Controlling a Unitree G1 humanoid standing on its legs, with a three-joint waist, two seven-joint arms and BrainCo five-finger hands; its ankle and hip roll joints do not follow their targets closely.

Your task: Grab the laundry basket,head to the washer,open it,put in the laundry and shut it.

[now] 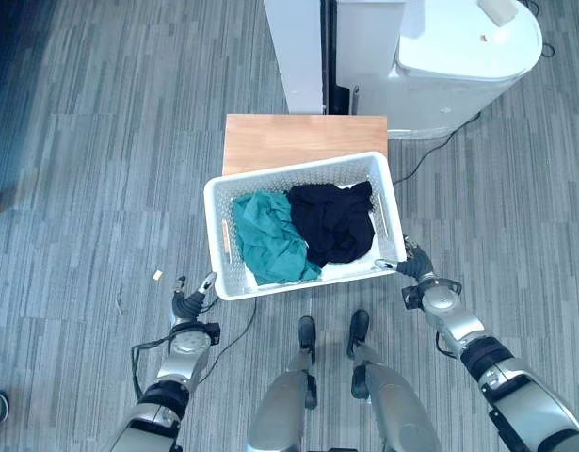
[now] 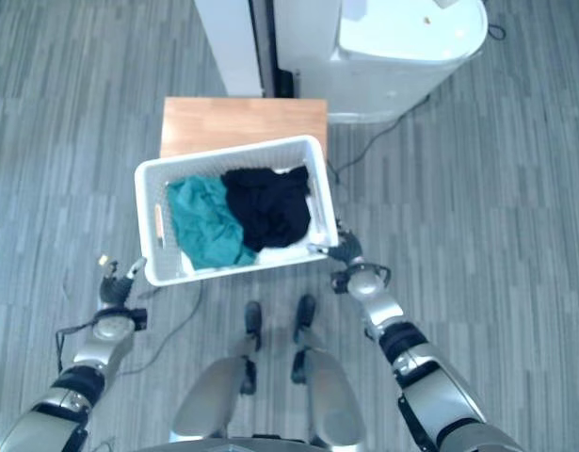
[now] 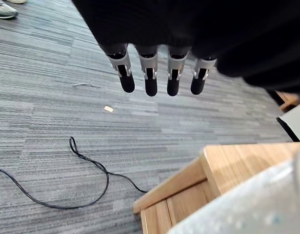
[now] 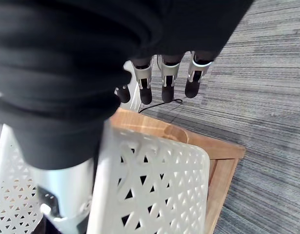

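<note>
Grab step: right hand (image 1: pixel 423 273) and left hand (image 1: pixel 187 303) flank the basket (image 1: pixel 303 172) on the bench (image 1: pixel 303 139), fingers straight, holding nothing; next close in on its rim.

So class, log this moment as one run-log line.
basket: on wooden table | left robot hand: open, clear | right robot hand: open, at basket corner

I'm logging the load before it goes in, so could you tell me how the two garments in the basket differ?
The teal garment lies in the half of the laundry basket towards the robot's left; the black garment lies towards its right. The teal one reaches closer to the basket's near wall; the black one sits closer to the far wall. Both are crumpled, touch in the middle and stay below the rim.
</note>
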